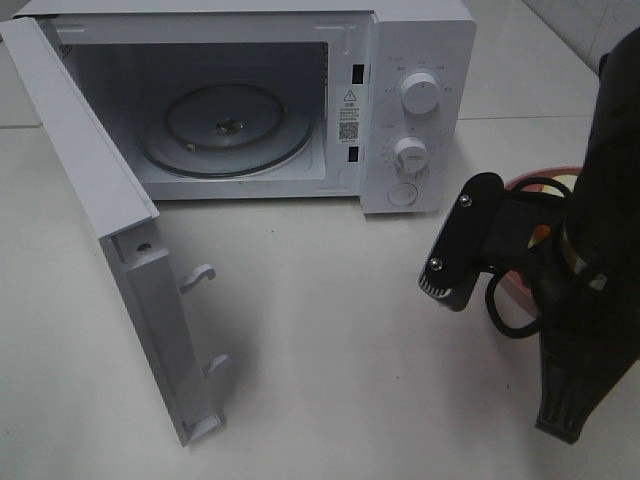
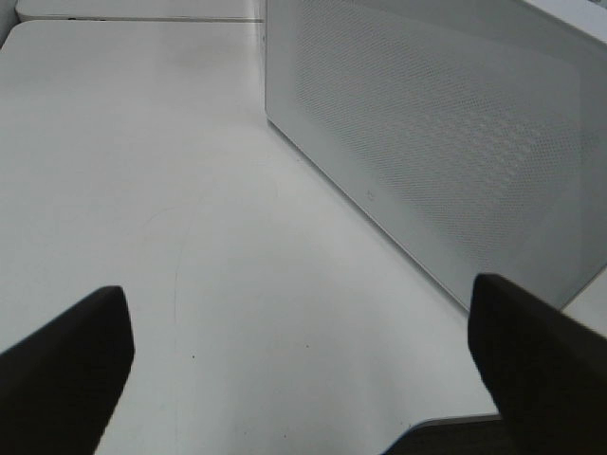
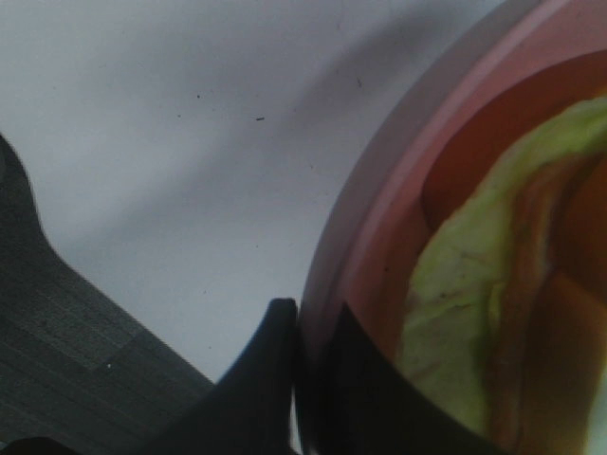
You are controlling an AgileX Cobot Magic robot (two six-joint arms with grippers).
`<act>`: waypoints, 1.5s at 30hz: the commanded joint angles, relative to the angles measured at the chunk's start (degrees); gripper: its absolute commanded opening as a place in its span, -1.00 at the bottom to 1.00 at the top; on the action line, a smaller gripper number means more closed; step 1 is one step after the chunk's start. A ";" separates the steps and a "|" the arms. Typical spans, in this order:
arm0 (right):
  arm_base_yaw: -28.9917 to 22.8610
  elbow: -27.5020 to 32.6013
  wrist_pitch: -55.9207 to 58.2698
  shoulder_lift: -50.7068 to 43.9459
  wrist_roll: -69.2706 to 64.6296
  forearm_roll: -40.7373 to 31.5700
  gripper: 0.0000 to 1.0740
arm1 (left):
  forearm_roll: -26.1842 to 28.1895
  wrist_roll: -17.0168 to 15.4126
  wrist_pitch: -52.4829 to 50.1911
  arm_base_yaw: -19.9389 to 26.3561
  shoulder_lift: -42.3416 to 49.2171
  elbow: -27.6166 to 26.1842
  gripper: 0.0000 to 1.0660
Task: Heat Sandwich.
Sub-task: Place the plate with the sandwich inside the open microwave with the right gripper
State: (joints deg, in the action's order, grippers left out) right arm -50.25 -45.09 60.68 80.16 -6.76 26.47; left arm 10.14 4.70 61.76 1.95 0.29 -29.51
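The sandwich (image 3: 455,284) lies on a round pink plate (image 3: 379,237); its green lettuce and orange filling show in the right wrist view. My right gripper (image 3: 308,370) is shut on the plate's rim, one finger outside and one inside. In the high view the right arm (image 1: 590,250) covers most of the plate (image 1: 530,180), which sits right of the microwave (image 1: 420,60). My left gripper (image 2: 299,370) is open over bare table, its fingers wide apart with nothing between them. It is out of the high view.
The microwave door (image 1: 90,200) swings out to the front left, its latch hooks pointing right. The glass turntable (image 1: 225,125) inside carries nothing. A white dotted panel of the microwave (image 2: 446,142) stands close ahead of the left gripper.
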 commanded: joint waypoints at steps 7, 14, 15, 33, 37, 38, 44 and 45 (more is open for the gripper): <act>-0.29 0.11 -5.10 -0.86 14.32 1.55 -0.99 | 0.40 -0.29 -0.17 0.06 1.26 0.00 0.66; -0.29 0.11 -9.63 -0.86 21.26 1.66 -0.99 | 0.40 -0.29 -0.17 0.06 1.26 0.00 0.66; -0.29 0.11 -10.31 -0.86 22.12 1.72 -0.99 | 0.40 -0.29 -0.17 0.06 1.26 0.00 0.66; -0.29 0.11 -22.06 -0.86 45.21 1.83 -0.97 | 0.40 -0.29 -0.17 0.06 1.26 0.00 0.66; -0.29 0.11 -23.43 -0.86 52.02 1.49 -0.97 | 0.40 -0.29 -0.17 0.06 1.26 0.00 0.66; -0.29 0.11 -23.72 -0.86 53.29 1.43 -0.97 | 0.40 -0.29 -0.17 0.06 1.26 0.00 0.66; -0.29 0.11 -25.32 -0.86 57.12 1.60 -0.97 | 0.40 -0.29 -0.17 0.06 1.26 0.00 0.66; -0.29 0.11 -26.07 -0.86 57.12 1.60 -0.96 | 0.40 -0.29 -0.17 0.06 1.26 0.00 0.66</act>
State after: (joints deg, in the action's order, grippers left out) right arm -50.25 -45.09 36.67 79.70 49.39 26.76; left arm 10.14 4.70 61.76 1.95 0.29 -29.51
